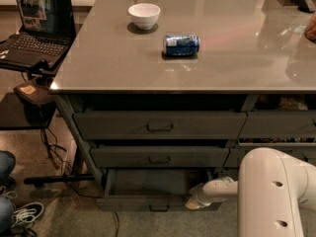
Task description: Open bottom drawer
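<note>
Dark grey drawers fill the near face of the counter [123, 63] in the camera view: three wide ones in the left stack, and parts of two narrower ones [279, 125] in the stack to the right. On the glossy grey top there is one white bowl [144, 15] towards the far side and one blue can [181, 44] lying on its side nearer and to the right of it. One open laptop [37, 26] sits on a stand to the left, close beside the counter.

The bottom drawer [129, 203] is the lowest of the left stack, just above the floor. It stands out towards the near side, further than the top drawer [158, 125] and the middle drawer [158, 157], so its dark inside shows. Its front is the slimmest of the three, with one small dark loop handle [159, 209] at the centre.

The white arm [266, 191] comes in from the near right. The gripper [191, 203] is low at the right end of the bottom drawer's front, right of the handle; whether it is parted or closed cannot be told.
</note>
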`<state>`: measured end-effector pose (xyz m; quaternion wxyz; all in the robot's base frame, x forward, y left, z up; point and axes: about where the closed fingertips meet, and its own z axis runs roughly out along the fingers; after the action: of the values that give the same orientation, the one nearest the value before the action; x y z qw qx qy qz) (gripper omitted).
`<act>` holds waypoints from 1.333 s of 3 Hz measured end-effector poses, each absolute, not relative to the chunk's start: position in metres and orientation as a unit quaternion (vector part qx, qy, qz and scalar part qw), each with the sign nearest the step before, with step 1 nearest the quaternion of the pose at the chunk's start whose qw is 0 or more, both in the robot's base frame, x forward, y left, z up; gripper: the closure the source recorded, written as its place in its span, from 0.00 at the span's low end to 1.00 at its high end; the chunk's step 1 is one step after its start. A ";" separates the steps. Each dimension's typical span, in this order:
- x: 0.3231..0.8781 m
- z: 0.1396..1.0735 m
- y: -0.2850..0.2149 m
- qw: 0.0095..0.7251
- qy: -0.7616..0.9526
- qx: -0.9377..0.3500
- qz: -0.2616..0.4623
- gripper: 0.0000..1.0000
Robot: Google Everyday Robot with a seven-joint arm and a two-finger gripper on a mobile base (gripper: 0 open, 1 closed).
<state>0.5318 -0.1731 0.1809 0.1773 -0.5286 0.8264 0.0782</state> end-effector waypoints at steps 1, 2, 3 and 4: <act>0.514 0.177 -0.179 0.184 0.828 -0.524 0.078 1.00; 0.515 0.180 -0.178 0.184 0.828 -0.524 0.078 1.00; 0.498 0.177 -0.185 0.191 0.831 -0.517 0.078 1.00; 0.483 0.172 -0.192 0.183 0.837 -0.509 0.080 1.00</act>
<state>0.4834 -0.1916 0.1716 0.1827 -0.5095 0.8371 0.0795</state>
